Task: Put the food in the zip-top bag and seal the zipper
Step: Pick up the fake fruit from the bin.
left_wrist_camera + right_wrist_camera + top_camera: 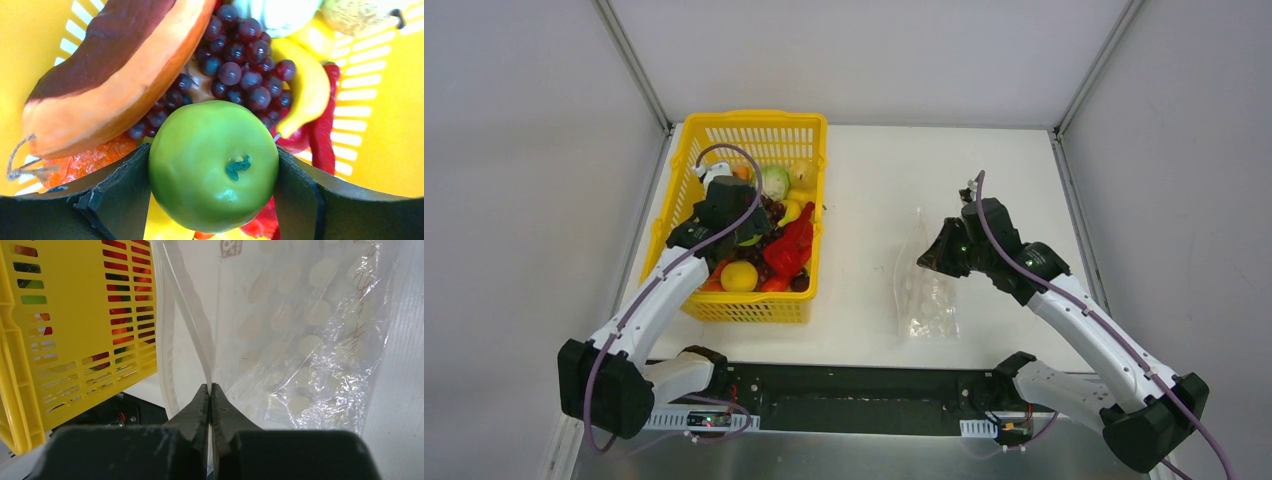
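Your left fingers (112, 200) grip the green apple (212, 165) over the yellow basket (385, 125); right fingers (196, 412) pinch closed on the zipper (194, 325) of the zip-top bag (300, 340).

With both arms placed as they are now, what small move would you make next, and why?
Probably raise the left tool straight up out of the basket. It is shut on the green apple, which sits above the grapes and banana, so it looks free to lift. The right tool pinches the zipper of the zip-top bag, seemingly holding it for loading.
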